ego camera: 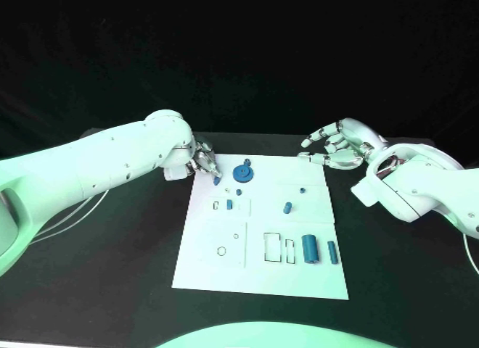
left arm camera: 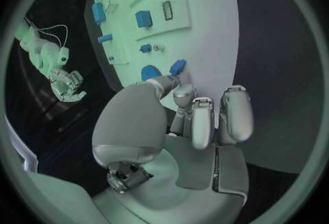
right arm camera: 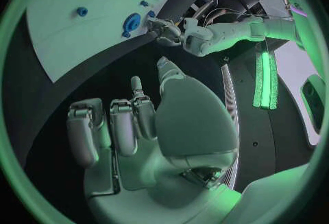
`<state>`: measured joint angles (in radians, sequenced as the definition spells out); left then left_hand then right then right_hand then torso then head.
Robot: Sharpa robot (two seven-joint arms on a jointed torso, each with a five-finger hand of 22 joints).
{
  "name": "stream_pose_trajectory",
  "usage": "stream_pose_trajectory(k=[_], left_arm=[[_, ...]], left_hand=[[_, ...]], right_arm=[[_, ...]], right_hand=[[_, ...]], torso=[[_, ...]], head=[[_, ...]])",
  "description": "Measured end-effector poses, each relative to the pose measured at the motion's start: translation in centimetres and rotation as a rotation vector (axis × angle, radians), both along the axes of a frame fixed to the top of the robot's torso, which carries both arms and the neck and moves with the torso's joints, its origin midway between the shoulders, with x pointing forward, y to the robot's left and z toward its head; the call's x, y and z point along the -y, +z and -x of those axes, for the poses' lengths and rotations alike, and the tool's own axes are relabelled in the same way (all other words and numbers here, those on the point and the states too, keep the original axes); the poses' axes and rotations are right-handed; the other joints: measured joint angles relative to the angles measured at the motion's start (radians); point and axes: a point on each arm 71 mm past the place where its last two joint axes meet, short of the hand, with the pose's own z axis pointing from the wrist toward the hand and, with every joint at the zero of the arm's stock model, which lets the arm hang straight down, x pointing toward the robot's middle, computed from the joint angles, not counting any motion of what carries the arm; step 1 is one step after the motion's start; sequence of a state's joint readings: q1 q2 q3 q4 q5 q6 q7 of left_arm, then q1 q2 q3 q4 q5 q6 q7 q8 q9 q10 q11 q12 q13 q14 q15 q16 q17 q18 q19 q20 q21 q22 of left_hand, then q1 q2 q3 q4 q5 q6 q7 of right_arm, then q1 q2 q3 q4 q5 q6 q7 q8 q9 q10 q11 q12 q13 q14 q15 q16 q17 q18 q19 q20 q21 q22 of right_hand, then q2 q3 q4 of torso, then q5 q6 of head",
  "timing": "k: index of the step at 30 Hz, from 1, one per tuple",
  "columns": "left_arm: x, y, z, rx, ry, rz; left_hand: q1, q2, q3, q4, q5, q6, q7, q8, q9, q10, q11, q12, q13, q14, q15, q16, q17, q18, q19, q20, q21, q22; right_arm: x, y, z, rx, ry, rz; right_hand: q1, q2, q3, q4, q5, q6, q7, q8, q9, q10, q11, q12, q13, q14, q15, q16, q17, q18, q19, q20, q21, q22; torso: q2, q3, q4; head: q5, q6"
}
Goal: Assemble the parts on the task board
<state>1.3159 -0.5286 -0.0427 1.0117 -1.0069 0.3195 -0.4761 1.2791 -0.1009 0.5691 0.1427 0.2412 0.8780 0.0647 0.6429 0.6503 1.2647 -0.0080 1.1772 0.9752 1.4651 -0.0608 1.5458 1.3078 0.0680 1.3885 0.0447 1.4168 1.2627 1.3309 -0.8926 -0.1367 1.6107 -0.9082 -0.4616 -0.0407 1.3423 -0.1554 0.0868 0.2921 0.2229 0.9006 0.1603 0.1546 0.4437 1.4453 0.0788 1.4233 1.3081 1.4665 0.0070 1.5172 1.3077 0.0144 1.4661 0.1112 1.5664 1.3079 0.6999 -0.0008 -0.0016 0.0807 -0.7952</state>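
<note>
The head camera looks steeply down on the task board (ego camera: 263, 239); each wrist camera sits close behind its hand, both sharing the board's far end.

No text, label, brand, number or sign can be read in any of the views. The task board (ego camera: 263, 272) carries only thin outlined shapes, rectangles and small rings, with no lettering legible on them. The blue parts (ego camera: 310, 249) bear no readable marks.
</note>
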Motion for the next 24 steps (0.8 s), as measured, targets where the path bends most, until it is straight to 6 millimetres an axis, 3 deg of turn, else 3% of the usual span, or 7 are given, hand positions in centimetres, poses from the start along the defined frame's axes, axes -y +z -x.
stream_pose_trajectory(k=[2,8,10,18,20,22,24], left_arm=[[-0.14,-0.05,0.04,-0.001,0.004,0.004],[-0.33,-0.09,0.10,0.001,0.013,0.013],[-0.35,-0.09,0.11,0.004,0.015,0.016],[-0.55,-0.05,0.11,0.010,0.025,0.025],[-0.67,-0.04,0.12,0.011,0.028,0.028],[-0.80,-0.03,0.15,0.012,0.030,0.031],[-0.95,-0.02,0.20,0.012,0.031,0.033]], left_hand=[[-0.006,-0.006,0.056,-0.028,-0.004,0.003,0.004,0.010,0.009,0.005,0.004,0.000,-0.001,0.000,0.000,0.000,0.000,0.000,0.004,0.004,0.000,0.005],[-0.012,-0.012,0.066,-0.020,-0.006,0.002,0.005,0.017,0.017,0.008,0.001,0.000,-0.001,0.000,0.000,0.004,0.000,0.000,0.004,0.004,0.004,0.009],[-0.016,-0.016,0.085,-0.036,-0.007,0.002,0.006,0.017,0.019,0.011,0.004,0.000,0.000,0.000,0.000,0.004,0.000,0.000,0.004,0.004,0.004,0.010],[-0.054,-0.029,0.108,-0.044,-0.005,-0.001,0.007,0.017,0.024,0.012,0.004,0.000,-0.001,0.000,0.000,0.004,0.000,0.000,0.004,0.004,0.004,0.009],[-0.111,-0.041,0.107,-0.029,0.003,-0.012,0.006,0.012,0.020,0.011,0.005,0.000,-0.010,0.000,0.000,0.004,0.000,0.000,0.004,0.004,0.004,0.004],[-0.201,-0.060,0.053,0.034,-0.006,-0.012,0.009,-0.008,0.005,0.004,0.012,-0.004,-0.019,0.000,0.000,0.004,0.000,0.000,0.004,0.004,0.003,-0.001],[-0.259,-0.084,0.001,0.074,-0.007,-0.011,0.018,-0.023,-0.004,-0.004,0.020,-0.009,-0.028,0.002,0.006,0.004,0.000,0.000,-0.002,0.010,0.000,-0.007]], right_arm=[[0.00,0.00,0.00,0.000,0.000,0.000],[0.03,-0.05,0.00,-0.001,-0.001,0.000],[0.03,-0.07,0.00,-0.001,-0.001,0.001],[0.05,-0.13,0.00,-0.002,-0.002,0.001],[0.07,-0.14,0.01,-0.003,-0.002,0.001],[0.10,-0.15,0.00,-0.003,-0.003,0.001],[0.12,-0.15,0.00,-0.003,-0.003,0.001]], right_hand=[[0.000,0.000,0.000,0.000,0.000,0.000,0.000,0.000,0.000,0.000,0.000,0.000,0.000,0.000,0.000,0.000,0.000,0.000,0.000,0.000,0.000,0.000],[0.000,0.000,0.000,0.000,0.000,0.000,0.000,0.000,0.000,0.000,0.000,0.000,0.000,0.000,0.000,0.000,0.000,0.000,0.000,0.000,0.000,0.000],[0.000,0.000,0.000,0.000,0.000,0.000,0.000,0.000,0.000,0.000,0.000,0.000,0.000,0.000,0.000,0.000,0.000,0.000,0.000,0.000,0.000,0.000],[0.000,0.000,0.003,-0.003,0.000,0.000,0.000,0.004,0.000,0.000,0.000,0.000,0.000,0.000,0.000,0.000,0.000,0.000,0.000,0.000,0.000,0.000],[0.000,0.000,0.003,-0.003,0.000,0.000,0.000,0.004,0.000,0.000,0.000,0.000,0.000,0.000,0.000,0.000,0.000,0.000,0.000,0.000,0.000,0.000],[0.000,0.000,0.003,-0.003,0.000,0.000,0.000,0.004,0.000,0.000,0.000,0.000,0.000,0.000,0.000,0.000,0.000,0.000,0.000,0.000,0.000,0.000],[0.000,0.000,0.003,-0.003,0.000,0.000,0.000,0.004,0.000,0.000,0.000,0.000,0.000,0.000,0.000,0.000,0.000,0.000,0.000,0.000,0.000,0.000]], torso=[[0.000,-0.0001,-0.0001],[0.000,-0.0001,0.0000],[0.000,-0.0001,0.0004],[0.000,-0.0005,0.0004],[0.000,-0.0005,0.0002],[0.000,-0.0005,-0.0001],[0.000,-0.0005,-0.0002]], head=[[0.000,0.000],[-0.001,0.001],[-0.001,0.001],[-0.001,0.001],[0.000,0.003],[0.000,0.003],[-0.001,0.003]])
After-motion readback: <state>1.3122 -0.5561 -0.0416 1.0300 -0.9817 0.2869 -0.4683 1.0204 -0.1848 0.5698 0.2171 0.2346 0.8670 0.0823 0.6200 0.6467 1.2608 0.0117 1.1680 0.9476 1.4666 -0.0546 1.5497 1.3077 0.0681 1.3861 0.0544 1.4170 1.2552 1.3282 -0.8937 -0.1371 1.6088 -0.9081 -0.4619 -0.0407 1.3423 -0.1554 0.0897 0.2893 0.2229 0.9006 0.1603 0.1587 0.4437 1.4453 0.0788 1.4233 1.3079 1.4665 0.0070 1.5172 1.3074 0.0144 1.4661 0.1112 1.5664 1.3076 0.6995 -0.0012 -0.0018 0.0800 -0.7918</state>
